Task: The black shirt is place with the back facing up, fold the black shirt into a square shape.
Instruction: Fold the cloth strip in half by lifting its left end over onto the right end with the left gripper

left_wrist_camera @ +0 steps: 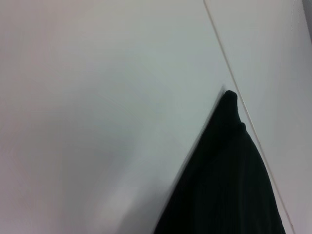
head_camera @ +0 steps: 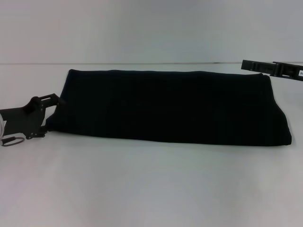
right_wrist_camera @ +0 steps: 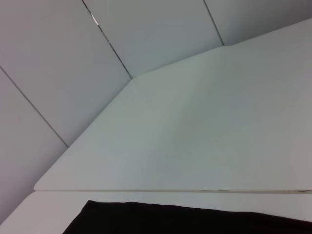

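With our left end effector (head_camera: 47,106) at the black shirt's (head_camera: 165,106) nine-o'clock corner, gripper open, and the right end effector (head_camera: 270,68) at two o'clock, grip state unclear, a shallow pinch would risk dropping a layer.

Lighting is bright, even and diffuse, washing out the plain white counter (head_camera: 151,189). Shadows are faint. The large black cloth shirt (head_camera: 165,106) shows little fold detail; its edge smears in the left wrist view.
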